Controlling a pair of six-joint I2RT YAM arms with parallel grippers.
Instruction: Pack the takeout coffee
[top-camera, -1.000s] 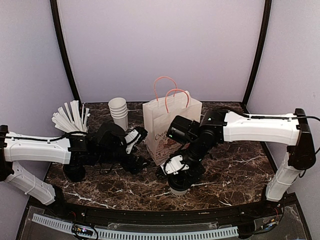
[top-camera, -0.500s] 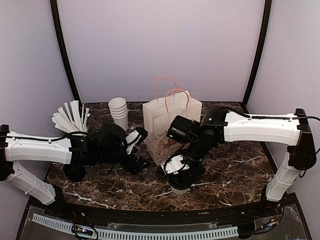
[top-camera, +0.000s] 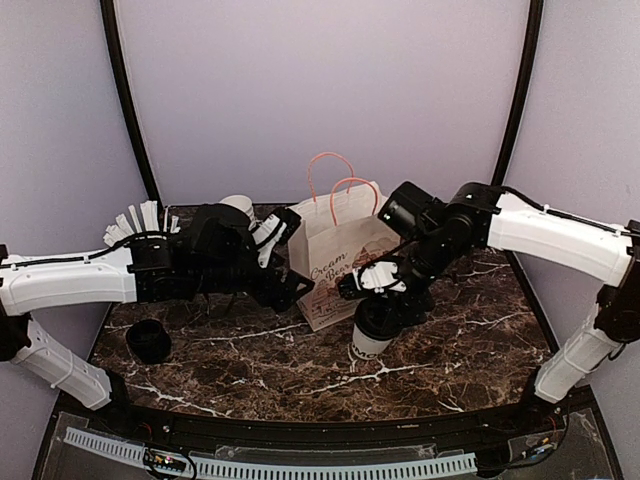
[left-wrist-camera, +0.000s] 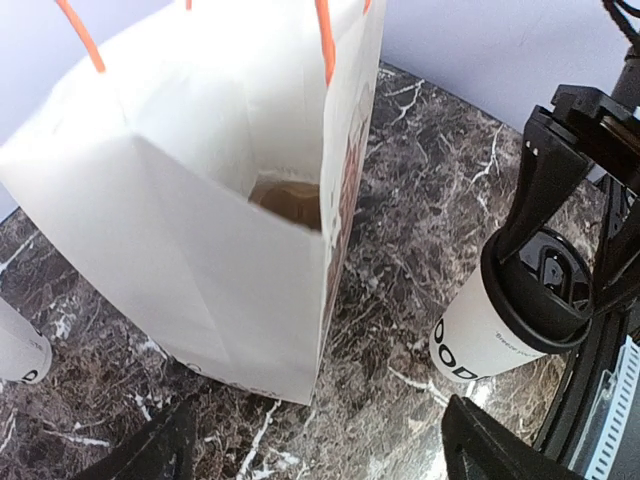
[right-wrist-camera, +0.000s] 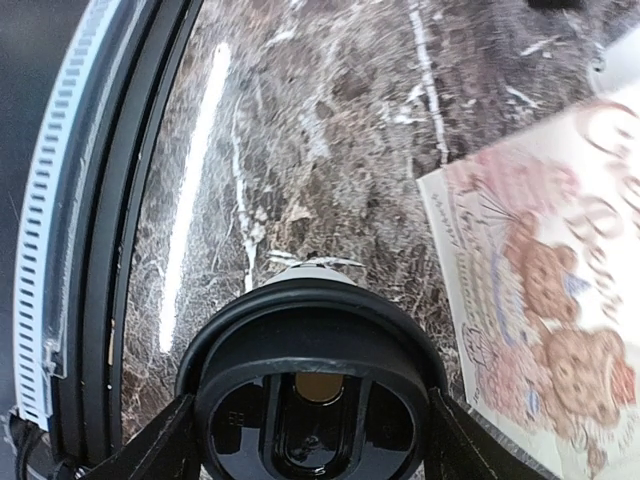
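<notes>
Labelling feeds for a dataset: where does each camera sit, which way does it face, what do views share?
Top external: high behind the robot, looking down on the table; both arms, left claw, right claw show.
Left wrist: on that arm, looking down into the paper bag; own fingers at bottom corners.
Right wrist: on that arm, straight down on the lidded coffee cup; own fingers flank it.
Shared: all three show paper bag and coffee cup.

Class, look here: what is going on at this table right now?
The right tool grips the takeout coffee by its black lid, holding it tilted beside the white paper bag. The left tool hangs open by the bag, holding nothing. The coffee is not yet in the bag.
</notes>
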